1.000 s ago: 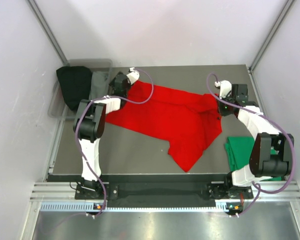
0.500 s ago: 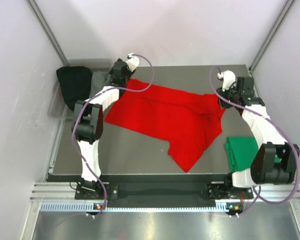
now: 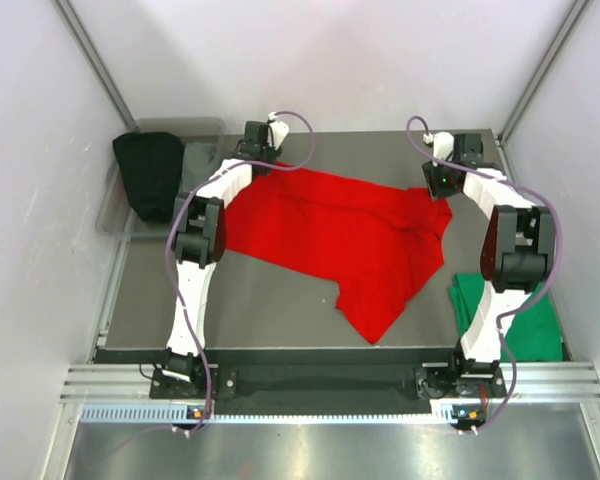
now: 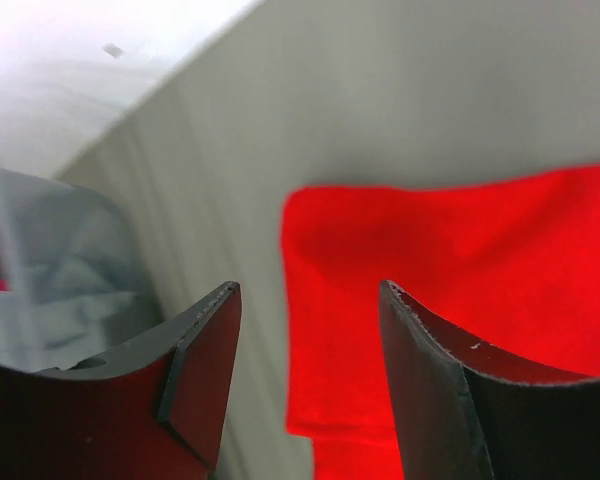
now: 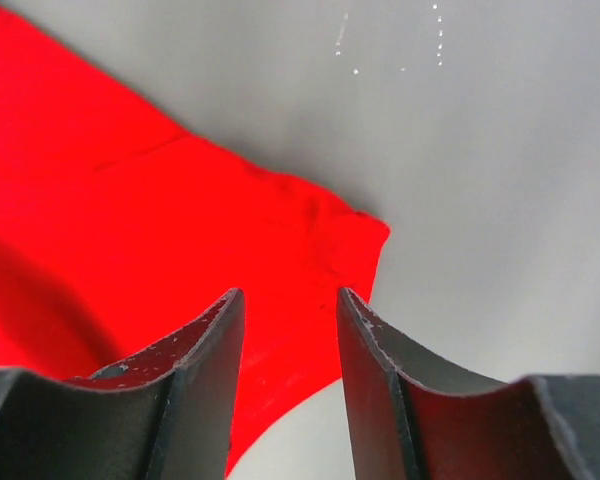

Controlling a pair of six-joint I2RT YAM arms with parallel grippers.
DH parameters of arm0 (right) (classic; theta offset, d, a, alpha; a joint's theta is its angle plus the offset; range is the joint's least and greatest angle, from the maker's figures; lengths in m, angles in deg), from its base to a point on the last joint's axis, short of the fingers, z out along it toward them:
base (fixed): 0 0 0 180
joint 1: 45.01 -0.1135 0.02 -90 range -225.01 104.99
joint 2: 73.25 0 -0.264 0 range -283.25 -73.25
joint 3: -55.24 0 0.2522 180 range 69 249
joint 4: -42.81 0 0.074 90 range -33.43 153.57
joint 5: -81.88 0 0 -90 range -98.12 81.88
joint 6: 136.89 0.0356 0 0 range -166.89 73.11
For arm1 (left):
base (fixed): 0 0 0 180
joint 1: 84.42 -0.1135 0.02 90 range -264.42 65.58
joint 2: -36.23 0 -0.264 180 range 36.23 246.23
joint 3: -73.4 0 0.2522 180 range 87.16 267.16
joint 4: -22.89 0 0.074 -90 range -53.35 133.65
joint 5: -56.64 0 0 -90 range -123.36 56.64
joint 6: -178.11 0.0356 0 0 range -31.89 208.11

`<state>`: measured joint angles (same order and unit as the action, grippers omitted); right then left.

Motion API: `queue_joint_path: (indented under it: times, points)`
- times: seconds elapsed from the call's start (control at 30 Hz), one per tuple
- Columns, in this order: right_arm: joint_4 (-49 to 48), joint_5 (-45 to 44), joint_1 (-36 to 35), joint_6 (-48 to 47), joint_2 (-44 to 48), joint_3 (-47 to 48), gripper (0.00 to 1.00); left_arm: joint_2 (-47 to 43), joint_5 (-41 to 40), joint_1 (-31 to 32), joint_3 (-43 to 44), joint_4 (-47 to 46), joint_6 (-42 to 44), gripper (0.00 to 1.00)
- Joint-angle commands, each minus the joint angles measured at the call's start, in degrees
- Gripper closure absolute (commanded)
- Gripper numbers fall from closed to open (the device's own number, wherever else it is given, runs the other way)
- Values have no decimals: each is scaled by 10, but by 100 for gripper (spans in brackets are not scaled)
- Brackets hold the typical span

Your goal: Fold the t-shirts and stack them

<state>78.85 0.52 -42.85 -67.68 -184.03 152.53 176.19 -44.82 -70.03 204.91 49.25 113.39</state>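
Wrist views alone showed jaws apart and empty: left end effector (image 4: 305, 295) over the bright red cloth t-shirt's (image 3: 340, 235) far-left corner, right end effector (image 5: 290, 295) over its far-right corner. The emerald green cloth t-shirt (image 3: 475, 305) lay near-right. The right arm reached farther back than a second earlier.

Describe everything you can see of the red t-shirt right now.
The red t-shirt is plain, soft bright cloth, spread unfolded and rumpled across the middle of the dark table, with creases toward its right side and one part reaching toward the near edge. Both far corners lie flat under the open left gripper and right gripper, neither gripping it.
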Motion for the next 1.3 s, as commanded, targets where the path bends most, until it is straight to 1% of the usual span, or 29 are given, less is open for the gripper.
queue_joint_path:
  times: [0.0,0.17,0.23,0.27,0.3,0.43,0.53,0.57,0.67,0.7,0.87,1.03,1.17,1.23,1.27]
  points:
    - [-3,-16,10,11,-14,42,57,8,8,0,28,32,-14,39]
    - [-7,-29,20,10,-32,33,57,27,8,-4,45,69,-31,39]
    - [-7,-32,25,10,-48,38,55,47,14,-9,80,95,-45,39]
    - [-4,-34,27,11,-54,50,55,55,22,-9,95,129,-51,40]
    - [0,-34,30,12,-62,58,54,68,26,-11,117,139,-60,41]
    - [39,-19,41,17,-114,106,54,73,28,-12,113,145,-62,41]
    - [79,11,49,24,-154,160,62,76,22,-13,112,146,-60,41]
    - [88,17,51,27,-163,185,73,78,21,-12,113,147,-59,41]
    - [103,37,61,36,-184,208,98,75,21,-12,108,151,-62,42]
    - [103,41,66,39,-187,213,100,72,21,-12,102,150,-65,42]
    - [86,34,77,51,-191,225,100,55,29,-11,84,141,-80,44]
    - [86,1,83,46,-217,259,100,29,30,-10,55,130,-112,48]
    - [95,-21,83,44,-246,315,100,-32,22,-10,-8,58,-117,46]
    - [102,-22,83,46,-253,324,100,-43,8,-10,-10,31,-108,45]
    - [103,-21,83,48,-251,321,100,-48,2,-11,-7,24,-103,43]
